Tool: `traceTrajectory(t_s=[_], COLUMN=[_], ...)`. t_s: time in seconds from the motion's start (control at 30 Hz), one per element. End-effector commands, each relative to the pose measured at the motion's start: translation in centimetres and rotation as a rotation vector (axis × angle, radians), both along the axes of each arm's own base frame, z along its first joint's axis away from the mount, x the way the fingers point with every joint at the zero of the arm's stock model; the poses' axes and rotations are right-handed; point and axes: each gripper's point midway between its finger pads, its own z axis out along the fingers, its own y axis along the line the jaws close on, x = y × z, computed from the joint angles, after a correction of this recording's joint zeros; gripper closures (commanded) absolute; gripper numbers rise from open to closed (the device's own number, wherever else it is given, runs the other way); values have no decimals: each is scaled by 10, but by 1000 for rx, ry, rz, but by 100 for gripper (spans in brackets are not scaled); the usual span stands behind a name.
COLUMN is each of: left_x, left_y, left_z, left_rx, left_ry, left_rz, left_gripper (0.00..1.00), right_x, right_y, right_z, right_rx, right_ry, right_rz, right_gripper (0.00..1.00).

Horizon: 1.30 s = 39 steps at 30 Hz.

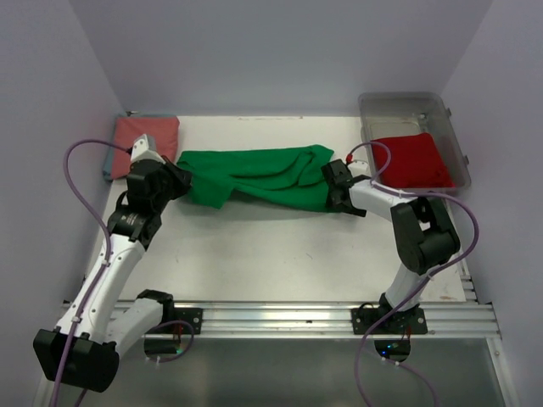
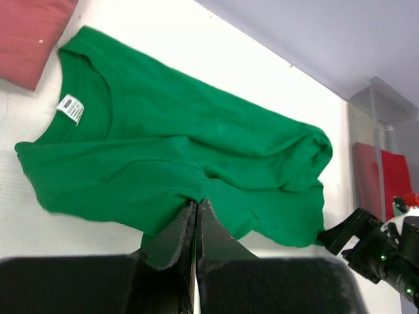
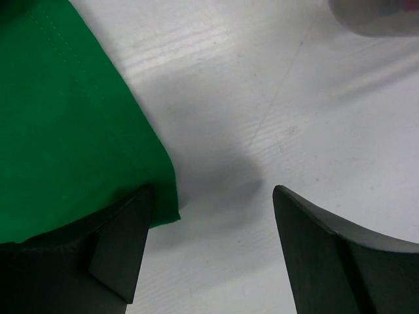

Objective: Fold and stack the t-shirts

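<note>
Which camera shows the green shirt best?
The left wrist view: the green shirt fills it, with its label visible. The top view shows it whole but smaller; the right wrist view catches only one corner.

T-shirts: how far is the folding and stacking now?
Done: the salmon-pink t-shirt lies folded at the far-left corner. In hand: the green t-shirt, rumpled, is pinched by the left end effector; the right end effector is open at its hem. Left: the red t-shirt in the clear bin.
</note>
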Motion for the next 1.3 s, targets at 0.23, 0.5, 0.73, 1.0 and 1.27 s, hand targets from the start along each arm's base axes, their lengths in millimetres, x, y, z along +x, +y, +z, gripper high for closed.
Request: traceTrajectory(t_s=[0.23,0.5,0.73,1.0,1.27], left_x=[3,5,5,-5,-24], left_y=[-5,-3,-2,3,19], left_z=[-27,-32,-30,3,64], left_rx=[39,50,58,81,129], left_ry=[105,116,116,51,-95], left_rz=[-40,-28,-28,-34,5], left_gripper=[100,100,100,100,100], right_x=[14,10,2,-17,-50], right_y=[22,23,16,8,14], right_z=[-9,-22,-8,87,209], right_rx=[112,121,105,153,261], right_ry=[-42,-14,-17,-177,-422], right_rz=[38,33,15,71,254], right_gripper=[38,74,100,100,100])
